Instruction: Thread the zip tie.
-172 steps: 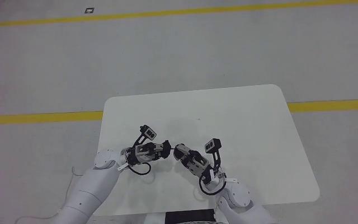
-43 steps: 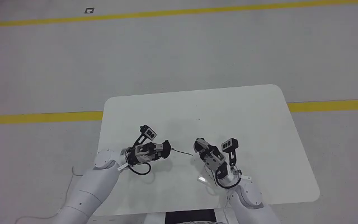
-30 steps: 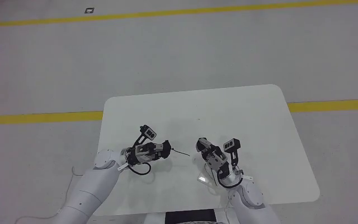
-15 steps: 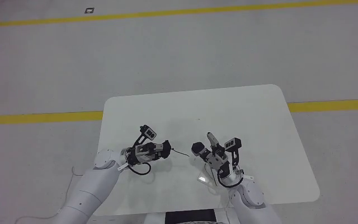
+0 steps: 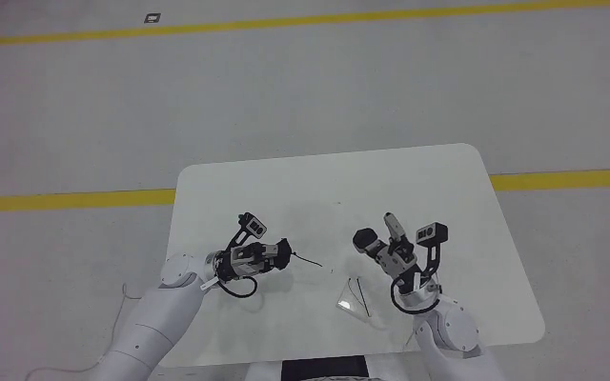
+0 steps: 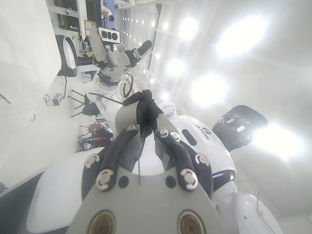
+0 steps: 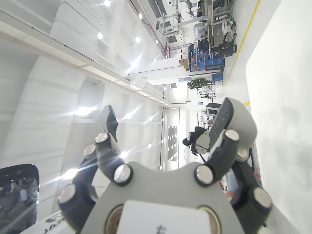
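At the near left part of the white worktop (image 5: 429, 181) is the left tool (image 5: 283, 252), with its fingers pointing to the right. It is closed on the black zip tie (image 5: 305, 258). The two fingertips press together on one end of it, and the thin tail comes out free toward the right, over the middle of the worktop. In the left wrist view the same tool (image 6: 145, 102) shows its dark tips pressed one against the other, and the zip tie (image 6: 105, 97) leaves them as a thin straight line.

A little to the right, and nearer, a small pale see-through item (image 5: 354, 295) lies flat on the worktop (what it is, I cannot tell). It is apart from the tip of the tie.

Further to the right, the right tool (image 5: 378, 234) is opened wide and grips nothing, well apart from the tie. In the right wrist view its two ribbed fingers (image 7: 220, 119) stand far from each other, and the room behind is seen between them.

Around the worktop is a grey floor (image 5: 477, 86) with yellow lines (image 5: 286, 21).
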Robot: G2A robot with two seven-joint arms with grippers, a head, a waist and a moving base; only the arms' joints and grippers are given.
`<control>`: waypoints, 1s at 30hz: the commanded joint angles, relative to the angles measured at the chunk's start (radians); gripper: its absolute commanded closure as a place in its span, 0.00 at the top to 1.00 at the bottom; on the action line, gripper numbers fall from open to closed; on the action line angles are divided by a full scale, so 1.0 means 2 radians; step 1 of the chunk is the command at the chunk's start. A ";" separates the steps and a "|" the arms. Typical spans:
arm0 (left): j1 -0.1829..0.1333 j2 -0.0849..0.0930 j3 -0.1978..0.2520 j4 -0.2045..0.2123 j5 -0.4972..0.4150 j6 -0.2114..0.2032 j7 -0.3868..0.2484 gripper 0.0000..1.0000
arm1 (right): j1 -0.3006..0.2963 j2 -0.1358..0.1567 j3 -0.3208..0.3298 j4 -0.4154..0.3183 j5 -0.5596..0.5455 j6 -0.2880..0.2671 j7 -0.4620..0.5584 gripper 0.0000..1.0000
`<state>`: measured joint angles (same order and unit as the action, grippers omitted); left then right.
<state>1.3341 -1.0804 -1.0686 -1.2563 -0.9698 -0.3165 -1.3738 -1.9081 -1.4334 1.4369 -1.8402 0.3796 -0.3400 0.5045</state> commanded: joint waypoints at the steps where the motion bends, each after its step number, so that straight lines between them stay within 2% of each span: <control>1: 0.000 0.000 0.000 0.000 0.000 0.000 0.000 0.00 | -0.005 -0.001 0.009 -0.009 -0.006 0.000 -0.001 1.00; 7: 0.000 0.000 0.000 0.000 0.000 0.000 0.000 0.00 | -0.020 -0.007 0.030 -0.038 -0.033 0.000 -0.002 1.00; 30: 0.000 0.000 0.000 0.000 0.000 0.000 0.000 0.00 | -0.020 -0.007 0.030 -0.038 -0.033 0.000 -0.002 1.00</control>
<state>1.3341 -1.0804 -1.0686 -1.2563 -0.9698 -0.3165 -1.3738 -1.9490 -1.4470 1.4973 -1.9160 0.3145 -0.3400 0.5010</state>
